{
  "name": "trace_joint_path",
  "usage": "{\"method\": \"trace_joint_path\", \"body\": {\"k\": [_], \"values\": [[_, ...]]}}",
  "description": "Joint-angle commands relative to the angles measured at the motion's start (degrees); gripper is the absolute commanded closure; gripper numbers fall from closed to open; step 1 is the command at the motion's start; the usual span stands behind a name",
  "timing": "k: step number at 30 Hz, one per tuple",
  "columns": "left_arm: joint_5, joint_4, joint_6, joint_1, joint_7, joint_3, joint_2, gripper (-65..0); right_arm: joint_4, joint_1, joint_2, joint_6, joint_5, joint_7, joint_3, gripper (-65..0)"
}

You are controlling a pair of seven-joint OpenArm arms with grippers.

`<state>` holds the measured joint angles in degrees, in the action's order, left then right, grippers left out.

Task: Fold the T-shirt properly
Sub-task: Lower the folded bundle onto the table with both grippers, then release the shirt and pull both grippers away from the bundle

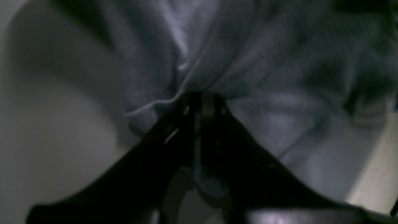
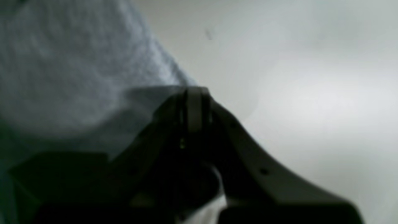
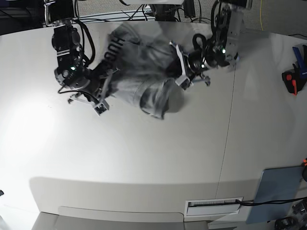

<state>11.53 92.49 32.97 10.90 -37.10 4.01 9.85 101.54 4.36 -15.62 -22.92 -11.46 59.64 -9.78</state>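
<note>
We see both arms bent low over the white bench (image 3: 144,158). Our left gripper (image 1: 200,99) jaws pinch a fold of the grey T-shirt (image 3: 144,72). Our right gripper (image 2: 194,93) jaws are closed on its edge. The shirt hangs bunched between them.

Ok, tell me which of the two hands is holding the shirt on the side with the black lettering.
The right hand, on the base view's left: the T-shirt lettering sits beside it. The left hand grips the plain grey side.
</note>
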Motion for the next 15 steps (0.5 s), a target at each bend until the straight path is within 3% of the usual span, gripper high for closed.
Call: {"method": "trace_joint_path", "body": {"k": [1,4,15], "values": [[-3.89,-1.29,-2.14,-1.49,-1.7,-0.44,0.61,-5.1,1.97,0.46,-0.96,0.98,-0.48,-0.11,0.24,0.0],[-3.87,-4.74,-2.12,-5.95,0.85,-0.42,0.46,-5.1,5.66,3.23,-2.03,1.84,-1.16,-0.11,0.24,0.0],[-3.8,-8.44,-2.14,-15.47,5.27,-0.39,0.33,-5.1,14.4,11.13,-1.2,1.84,-4.57,-0.13,0.0,0.0]]}}
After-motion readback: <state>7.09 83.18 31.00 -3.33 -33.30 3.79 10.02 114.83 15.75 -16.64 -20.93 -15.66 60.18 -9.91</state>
